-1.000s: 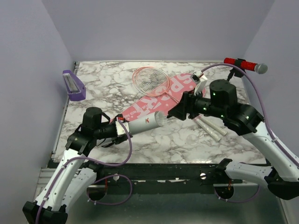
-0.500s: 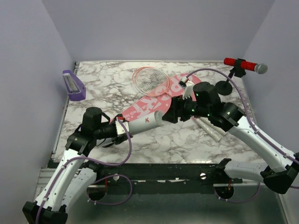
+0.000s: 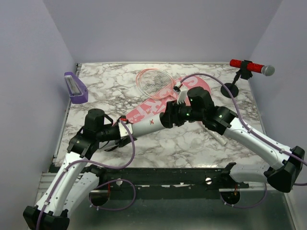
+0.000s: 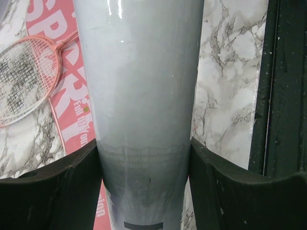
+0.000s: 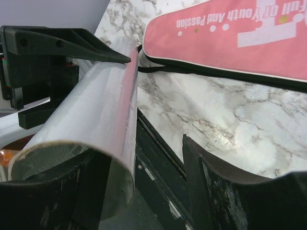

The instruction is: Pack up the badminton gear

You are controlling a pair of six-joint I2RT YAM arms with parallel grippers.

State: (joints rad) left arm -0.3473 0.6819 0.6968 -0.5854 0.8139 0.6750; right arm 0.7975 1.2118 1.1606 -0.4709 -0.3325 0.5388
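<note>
"Are both arms white?"

"Mostly. The left arm (image 3: 64, 178) and right arm (image 3: 259, 141) have white shells and black joint housings, with tiny green lights on the right one. Lilac cables (image 3: 133, 143) loop along each. The fingers (image 4: 53, 191) are matt black and wedge-shaped."
</note>
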